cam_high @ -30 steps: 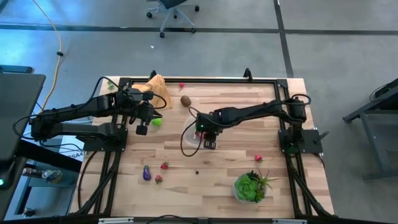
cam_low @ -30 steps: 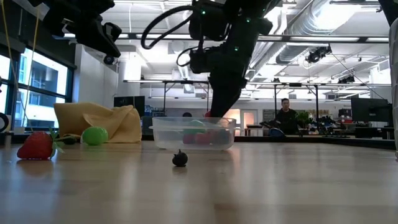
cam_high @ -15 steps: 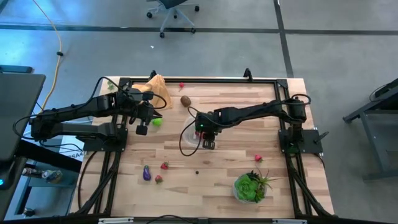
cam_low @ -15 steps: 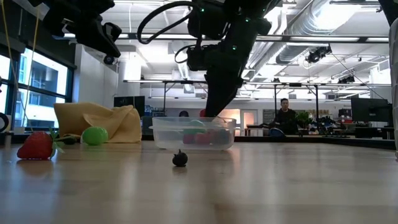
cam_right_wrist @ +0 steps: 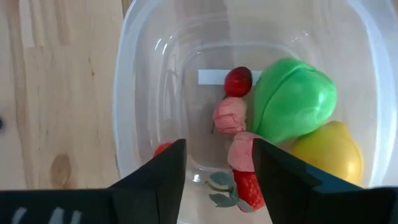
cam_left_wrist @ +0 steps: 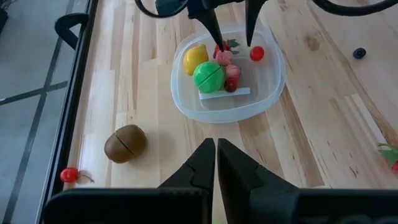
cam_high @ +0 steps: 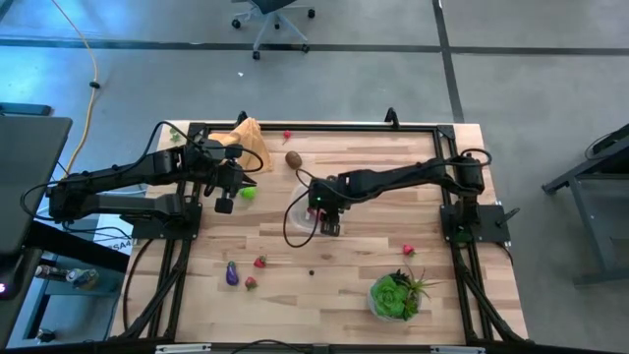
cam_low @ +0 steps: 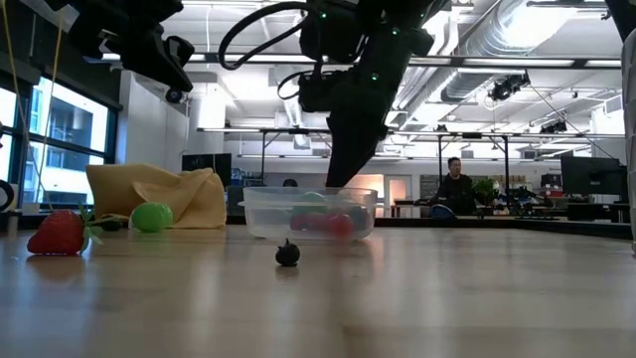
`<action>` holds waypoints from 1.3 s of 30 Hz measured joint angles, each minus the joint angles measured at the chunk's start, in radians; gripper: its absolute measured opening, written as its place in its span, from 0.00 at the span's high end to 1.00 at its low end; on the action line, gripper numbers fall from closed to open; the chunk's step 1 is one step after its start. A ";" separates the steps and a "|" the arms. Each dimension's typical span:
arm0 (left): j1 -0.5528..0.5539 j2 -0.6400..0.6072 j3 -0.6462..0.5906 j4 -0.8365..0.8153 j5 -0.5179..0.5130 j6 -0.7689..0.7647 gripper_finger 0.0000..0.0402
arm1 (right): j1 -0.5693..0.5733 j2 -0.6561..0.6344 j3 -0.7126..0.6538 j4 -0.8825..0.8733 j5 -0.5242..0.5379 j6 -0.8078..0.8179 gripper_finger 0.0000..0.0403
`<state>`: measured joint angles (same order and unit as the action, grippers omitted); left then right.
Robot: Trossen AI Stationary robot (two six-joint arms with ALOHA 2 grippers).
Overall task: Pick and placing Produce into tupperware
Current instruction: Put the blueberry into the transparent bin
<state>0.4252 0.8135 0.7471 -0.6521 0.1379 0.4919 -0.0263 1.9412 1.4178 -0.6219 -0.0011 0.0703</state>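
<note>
The clear round tupperware [cam_high: 305, 214] [cam_left_wrist: 227, 71] stands mid-table. It holds a yellow lemon [cam_left_wrist: 195, 58], a green lime [cam_left_wrist: 208, 76], strawberries [cam_right_wrist: 239, 155] and small red berries [cam_left_wrist: 257, 53]. My right gripper [cam_right_wrist: 217, 155] [cam_left_wrist: 233, 34] hangs open over it, pointing steeply down, with its fingertips just inside the rim and nothing between them. My left gripper [cam_left_wrist: 216, 149] [cam_high: 224, 205] is shut and empty, held in the air at the table's left, above a loose green lime [cam_high: 248, 194].
Loose produce lies around on the table: a kiwi [cam_high: 293, 158], a cherry [cam_high: 287, 135], a strawberry [cam_high: 260, 262], an eggplant [cam_high: 232, 274], a dark berry [cam_low: 287, 254] and a red piece [cam_high: 409, 250]. A tan cloth [cam_high: 248, 143] lies at the far left. A leafy plant [cam_high: 398, 293] stands near right.
My right gripper has opened over the tupperware and let go of a small red piece. That piece was at its fingertips by the rim and now lies inside the container. Neither arm has shifted otherwise.
</note>
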 joint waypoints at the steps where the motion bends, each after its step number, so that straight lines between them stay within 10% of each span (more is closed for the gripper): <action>1: 0.000 0.000 0.000 0.000 0.000 0.000 0.98 | 0.005 -0.005 0.000 -0.001 0.012 -0.001 0.56; 15: 0.000 0.000 0.000 0.000 0.000 0.000 0.98 | 0.137 -0.295 -0.155 0.015 0.297 0.050 0.56; 30: 0.000 0.000 0.000 0.000 0.000 0.000 0.98 | 0.122 -0.756 -0.846 0.690 0.284 0.119 0.56; 39: 0.000 0.000 0.000 0.000 0.000 0.000 0.98 | 0.030 -0.776 -0.905 0.784 0.255 0.147 0.56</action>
<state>0.4254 0.8135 0.7471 -0.6521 0.1379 0.4919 0.0036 1.1650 0.5130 0.1620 0.2542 0.2173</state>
